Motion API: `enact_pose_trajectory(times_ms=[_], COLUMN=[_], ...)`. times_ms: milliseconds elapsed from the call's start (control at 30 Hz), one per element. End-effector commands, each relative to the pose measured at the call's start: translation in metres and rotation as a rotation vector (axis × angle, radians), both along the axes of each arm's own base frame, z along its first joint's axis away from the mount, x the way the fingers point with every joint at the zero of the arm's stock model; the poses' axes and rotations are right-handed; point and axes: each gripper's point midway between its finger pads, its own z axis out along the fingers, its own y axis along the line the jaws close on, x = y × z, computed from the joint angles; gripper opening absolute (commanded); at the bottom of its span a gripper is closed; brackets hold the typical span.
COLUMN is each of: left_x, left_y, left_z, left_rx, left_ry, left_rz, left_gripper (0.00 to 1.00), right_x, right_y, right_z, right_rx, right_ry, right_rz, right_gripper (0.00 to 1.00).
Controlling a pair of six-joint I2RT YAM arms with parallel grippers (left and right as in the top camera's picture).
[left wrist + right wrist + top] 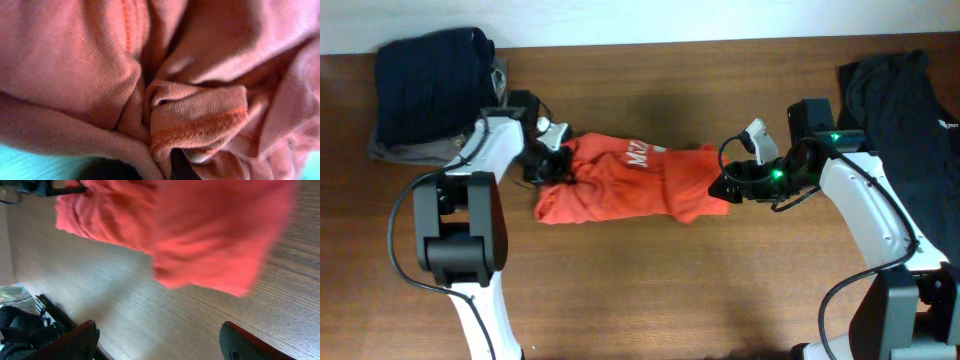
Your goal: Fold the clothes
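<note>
As its elbow bends, left arm [485, 148] reaches T-shirt [630, 188].

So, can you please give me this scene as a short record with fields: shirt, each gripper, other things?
shirt: orange-red, crumpled, partly folded, mid-table
left gripper: at one end of the shirt; cloth fills its camera, jaws hidden
right gripper: open, at the opposite edge, nothing between its fingers
other: navy pile near the left arm; black garment beside the right arm
table: brown wood
</note>
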Motion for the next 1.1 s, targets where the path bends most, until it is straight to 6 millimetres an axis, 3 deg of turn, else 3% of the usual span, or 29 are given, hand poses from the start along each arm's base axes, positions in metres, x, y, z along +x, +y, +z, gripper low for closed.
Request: enact_pose_trajectory(times_ms=[0, 100, 200, 433, 600, 833, 1067], left_x=[0.002, 0.009, 0.014, 0.021, 0.019, -0.002, -0.012], left_y=[0.081, 0.099, 0.103, 0.090, 0.070, 0.020, -0.029], left_z=[-0.017, 0.009, 0.032, 0.082, 0.115, 0.121, 0.121], left_rx=[0.344, 0.416, 0.438, 0.446, 0.446, 0.450, 0.451], left_ry=[0.056, 0.046, 0.036, 0.008, -0.031, 0.008, -0.014], left_rz=[0.082, 0.094, 0.099, 0.115, 0.076, -0.014, -0.088], left_gripper=[0.09, 0.09, 0.09, 0.09, 0.10, 0.11, 0.12], right_x=[-0.002, -0.004, -0.007, -0.011, -0.016, -0.024, -0.026], right_y=[-0.001, -0.004, -0.008, -0.008, -0.008, -0.008, -0.008], right_z=[-0.005, -0.011, -0.019, -0.041, -0.059, -0.078, -0.080], right_rx=[-0.024, -0.047, -0.072, -0.069, -0.061, -0.056, -0.057], right_ry=[0.001, 0.010, 0.018, 0.031, 0.061, 0.080, 0.087], right_rz=[0.017, 0.013, 0.009, -0.006, -0.060, -0.091, -0.091], right_gripper=[0.82, 0.82, 0.82, 0.82, 0.83, 0.87, 0.87])
